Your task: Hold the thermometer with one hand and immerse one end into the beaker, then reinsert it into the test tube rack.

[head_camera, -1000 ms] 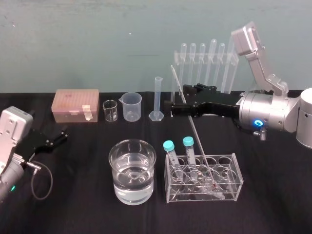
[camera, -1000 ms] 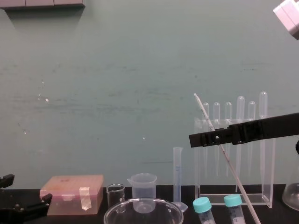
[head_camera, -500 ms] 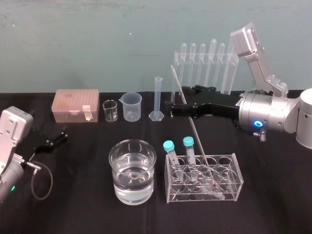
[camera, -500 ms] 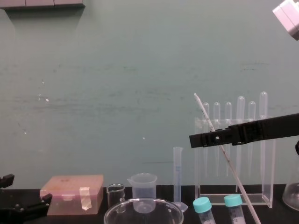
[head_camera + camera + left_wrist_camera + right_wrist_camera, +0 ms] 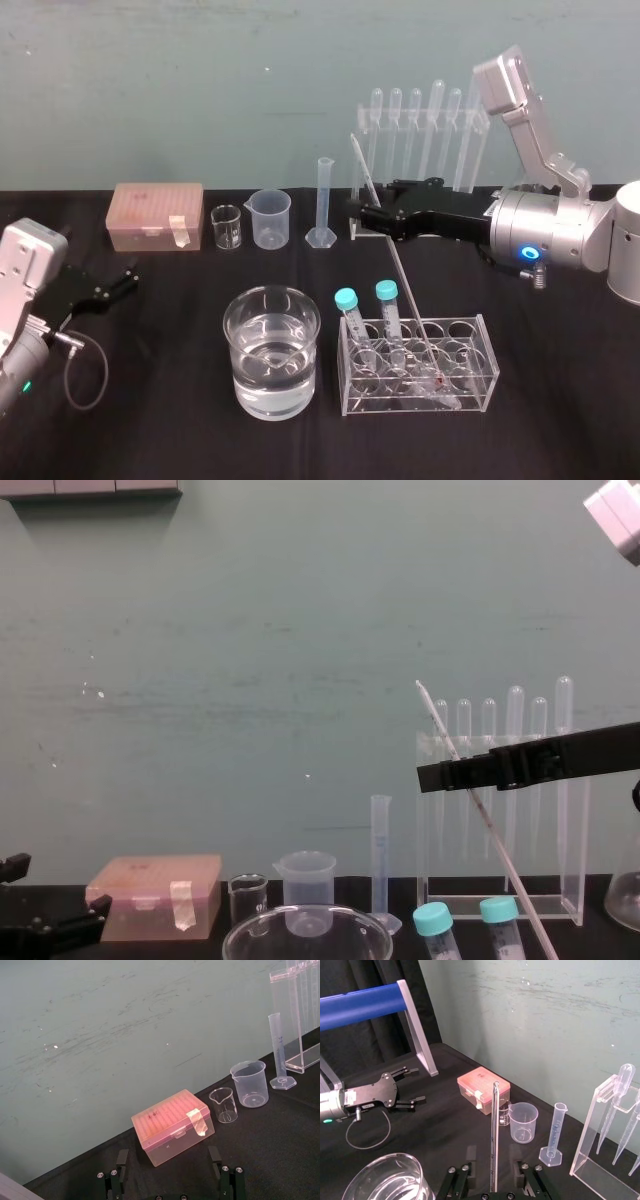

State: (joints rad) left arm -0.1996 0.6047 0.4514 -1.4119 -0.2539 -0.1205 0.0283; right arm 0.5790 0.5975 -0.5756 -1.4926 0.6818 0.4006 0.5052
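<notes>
The thermometer (image 5: 400,275), a thin whitish rod, leans up and to the left out of the low clear test tube rack (image 5: 470,385), its red tip down among the wells. My right gripper (image 5: 365,215) reaches in from the right and straddles the rod's upper part. In the right wrist view the thermometer (image 5: 493,1130) stands between the two fingers (image 5: 522,1172) with a small gap on each side, so the right gripper (image 5: 494,1165) is open. The beaker (image 5: 271,350), wide and part full of water, stands left of the rack. My left gripper (image 5: 120,283) rests open at the far left.
A tall acrylic stand with hanging pipettes (image 5: 420,125) sits behind the right gripper. Along the back stand a graduated cylinder (image 5: 322,200), a plastic beaker (image 5: 270,218), a tiny glass beaker (image 5: 226,227) and a pink box (image 5: 157,215). Two blue-capped tubes (image 5: 346,300) fill rack holes.
The right gripper's fingers have closed in much nearer to the thermometer. The rod, the rack and the left arm have stayed where they were.
</notes>
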